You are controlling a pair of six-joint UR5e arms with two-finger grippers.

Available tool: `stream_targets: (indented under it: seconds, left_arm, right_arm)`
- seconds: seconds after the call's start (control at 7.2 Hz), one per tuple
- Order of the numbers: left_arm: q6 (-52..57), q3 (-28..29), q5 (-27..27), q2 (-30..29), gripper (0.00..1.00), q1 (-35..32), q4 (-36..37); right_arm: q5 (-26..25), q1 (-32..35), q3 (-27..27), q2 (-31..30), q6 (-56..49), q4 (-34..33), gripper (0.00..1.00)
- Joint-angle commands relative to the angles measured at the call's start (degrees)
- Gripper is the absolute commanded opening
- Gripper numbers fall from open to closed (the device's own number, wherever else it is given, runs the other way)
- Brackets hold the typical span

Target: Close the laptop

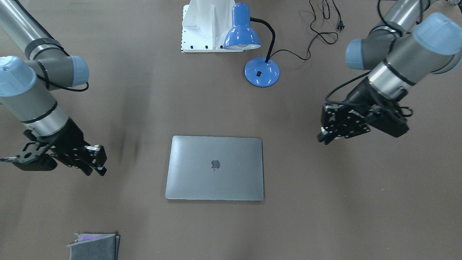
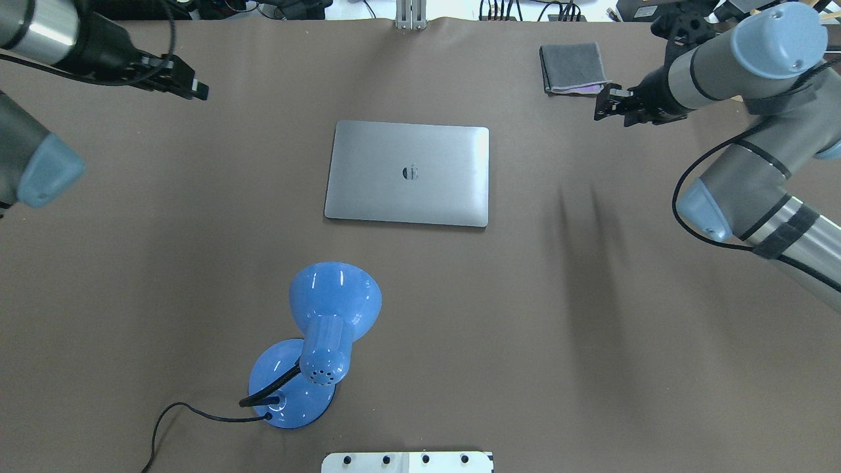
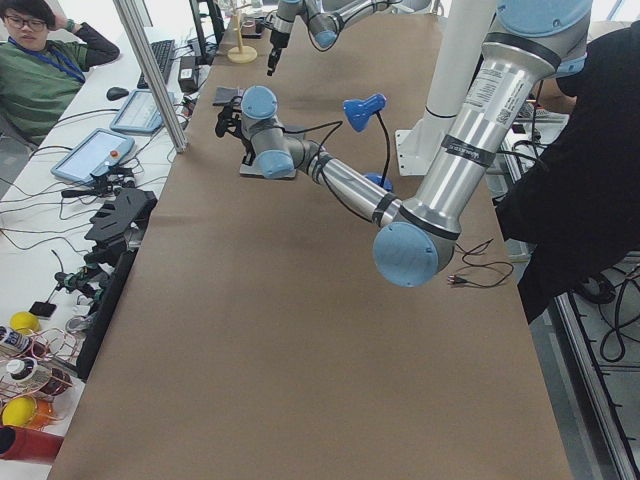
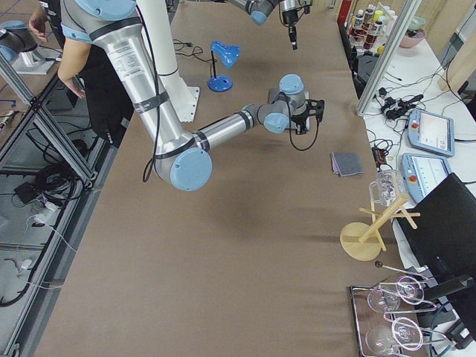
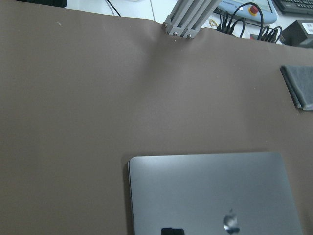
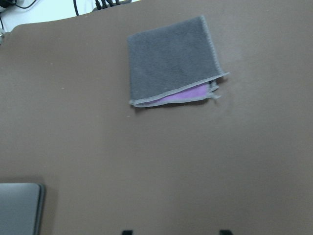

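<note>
Left gripper slightly open and empty, hovering over the counter's far left, blue lamp near the robot, laptop shut and flat at centre, logo up, folded cloth far right, right gripper released just beside it.

A robotics lab is indicated: a brown-covered worktop is flanked by aluminium posts, teach pendants, tangled cables and a seated operator.
</note>
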Motion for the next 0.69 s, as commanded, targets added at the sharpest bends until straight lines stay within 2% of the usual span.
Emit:
stream_targets:
  seconds: [0.0, 0.28, 0.42, 0.56]
  left_arm:
    - [20.5, -1.6, -5.3, 5.5, 0.99, -8.0, 10.6]
    - [38.2, -1.3, -4.8, 11.5, 0.99, -13.0, 17.1]
    - [48.3, -1.3, -4.6, 13.1, 0.99, -17.0, 23.6]
    - [57.4, -1.6, -1.4, 13.4, 0.99, -21.0, 30.8]
  right_arm:
    - [5.9, 8.8, 3.1, -11.1, -14.8, 0.1, 1.00]
    - [9.6, 16.8, 4.5, -22.4, -30.8, -0.1, 1.00]
    - [9.7, 18.6, 4.7, -25.8, -34.1, -1.6, 1.00]
    - [10.0, 21.6, 5.3, -26.2, -40.7, -7.0, 1.00]
